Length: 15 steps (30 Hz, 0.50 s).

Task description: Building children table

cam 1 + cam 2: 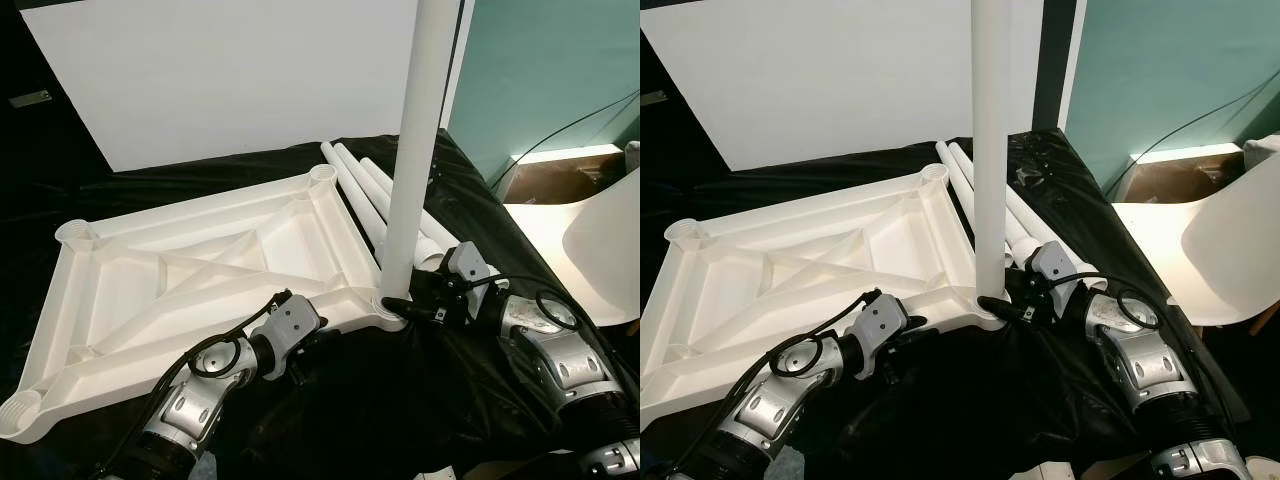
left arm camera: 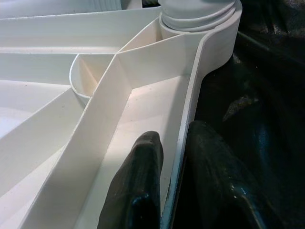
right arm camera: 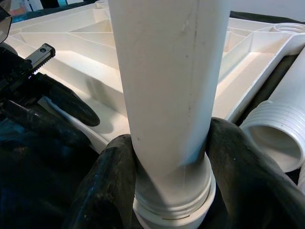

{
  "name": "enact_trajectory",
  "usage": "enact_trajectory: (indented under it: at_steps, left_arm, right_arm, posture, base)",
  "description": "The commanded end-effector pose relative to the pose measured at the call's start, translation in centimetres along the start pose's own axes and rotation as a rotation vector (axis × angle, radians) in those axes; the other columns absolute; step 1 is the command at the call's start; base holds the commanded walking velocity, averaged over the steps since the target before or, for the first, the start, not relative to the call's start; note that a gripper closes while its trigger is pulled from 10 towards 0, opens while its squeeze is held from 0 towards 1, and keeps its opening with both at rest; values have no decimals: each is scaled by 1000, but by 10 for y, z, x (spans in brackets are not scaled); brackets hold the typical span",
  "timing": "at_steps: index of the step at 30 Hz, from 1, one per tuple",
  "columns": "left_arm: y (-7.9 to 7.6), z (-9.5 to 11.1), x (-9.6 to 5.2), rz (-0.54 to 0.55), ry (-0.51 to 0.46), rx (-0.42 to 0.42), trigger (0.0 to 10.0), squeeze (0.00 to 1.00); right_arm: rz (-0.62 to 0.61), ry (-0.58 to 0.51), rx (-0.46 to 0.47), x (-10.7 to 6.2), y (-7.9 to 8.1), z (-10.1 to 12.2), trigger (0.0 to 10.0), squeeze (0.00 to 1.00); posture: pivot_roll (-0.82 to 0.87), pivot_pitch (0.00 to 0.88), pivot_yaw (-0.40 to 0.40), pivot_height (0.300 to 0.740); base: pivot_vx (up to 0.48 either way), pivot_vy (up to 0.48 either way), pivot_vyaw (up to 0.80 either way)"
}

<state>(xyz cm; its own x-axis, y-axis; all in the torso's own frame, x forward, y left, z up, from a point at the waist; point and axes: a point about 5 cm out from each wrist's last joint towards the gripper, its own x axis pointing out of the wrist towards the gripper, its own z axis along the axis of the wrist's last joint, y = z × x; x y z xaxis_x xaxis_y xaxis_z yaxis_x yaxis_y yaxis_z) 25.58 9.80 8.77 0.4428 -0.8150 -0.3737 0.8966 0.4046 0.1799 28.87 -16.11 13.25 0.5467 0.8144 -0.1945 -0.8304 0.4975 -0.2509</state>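
Observation:
A white plastic table top (image 1: 190, 275) lies upside down on a black sheet, ribs and corner sockets facing up. One white leg (image 1: 415, 150) stands upright in the near right corner socket (image 1: 385, 308). My right gripper (image 1: 402, 303) is shut on this leg's base, its fingers (image 3: 248, 176) wrapping the tube just above the threads. My left gripper (image 1: 312, 333) is shut on the table top's near rim (image 2: 183, 143), one finger (image 2: 138, 191) inside the rim wall and one outside. Spare white legs (image 1: 370, 195) lie beside the top on its right.
A large white board (image 1: 230, 70) leans upright behind the table top. A white chair (image 1: 600, 240) stands at the right, with a teal wall and black cables behind it. The black sheet (image 1: 400, 400) covers the surface near me.

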Motion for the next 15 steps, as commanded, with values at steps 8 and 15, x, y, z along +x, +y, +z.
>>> enact_trajectory:
  at_steps: [8,15]
  left_arm:
    - [-23,-23,2,-135,99,-53,10000,0]
    - [-22,-20,3,-134,93,-51,10000,0]
  right_arm:
    - [12,19,60,10,27,-13,0,0]
    - [-582,-138,99,18,26,-11,0,0]
  posture:
    - [5,0,44,740]
    - [10,0,47,740]
  base:
    - [0,0,0]
    - [0,0,0]
